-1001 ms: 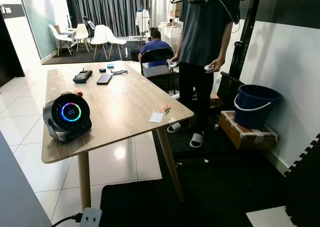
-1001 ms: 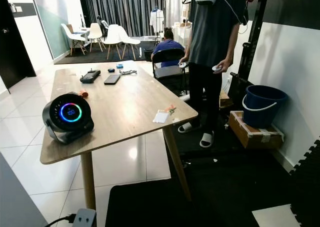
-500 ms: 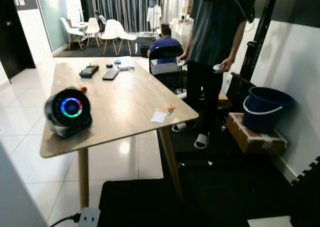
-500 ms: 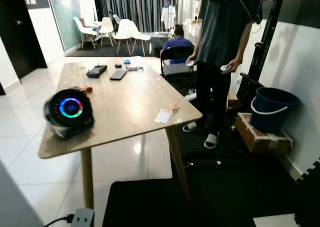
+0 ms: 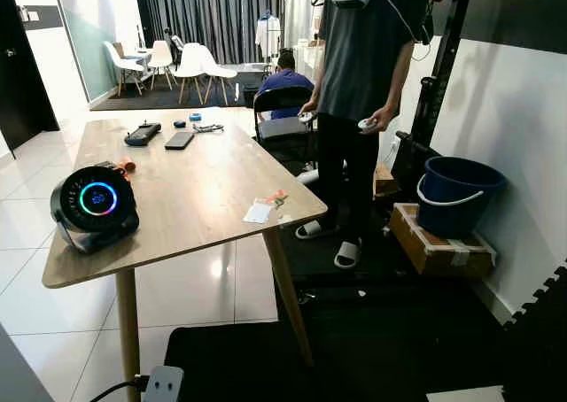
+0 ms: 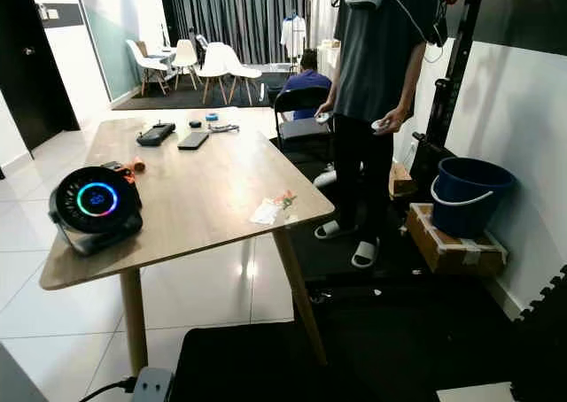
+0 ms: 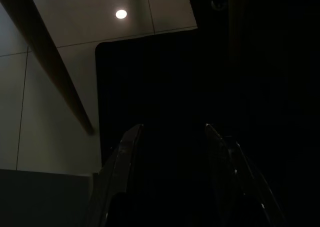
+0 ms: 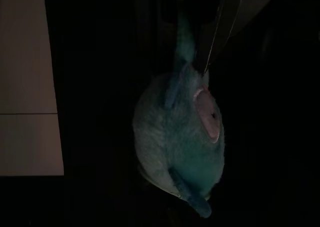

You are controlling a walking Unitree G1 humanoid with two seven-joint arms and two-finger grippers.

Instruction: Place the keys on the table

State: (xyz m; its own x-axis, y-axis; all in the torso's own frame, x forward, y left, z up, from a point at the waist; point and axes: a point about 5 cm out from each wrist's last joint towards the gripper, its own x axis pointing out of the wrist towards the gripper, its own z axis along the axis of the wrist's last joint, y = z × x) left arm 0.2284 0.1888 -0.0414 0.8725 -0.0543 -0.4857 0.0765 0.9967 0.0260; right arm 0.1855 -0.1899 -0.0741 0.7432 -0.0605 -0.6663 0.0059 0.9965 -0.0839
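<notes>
A humanoid robot stands short of a light wooden rectangular worktop point(image 5: 195, 176) on slanted legs, at the carrying stage of delivering keys, with the set-down not yet begun. Its right tool point(image 8: 200, 62) hangs low in deep shade over dark floor matting and appears pressed together on the top of a dangling teal plush keychain toy point(image 8: 180, 142), a rounded fuzzy figure with a pale pink patch; the metal keys themselves cannot be made out in the gloom, so the task's object sits just beyond that tool's fingers, suspended from them. The left tool point(image 7: 172, 137) hangs idle with its two black fingers spread, pointing at black matting point(image 7: 165, 77) and pale floor tiles, a table leg slanting past well ahead of it. On the worktop, well apart from both tools, sit a round black speaker with a glowing blue-pink ring point(image 5: 91, 203), a small white card point(image 5: 259, 212), and a black phone point(image 5: 180, 140). A person in a grey shirt point(image 5: 359, 57) stands at the far corner holding controllers. The next move likely calls for closing on the worktop's near edge, raising the right arm above the bare wood and parting the fingers.
</notes>
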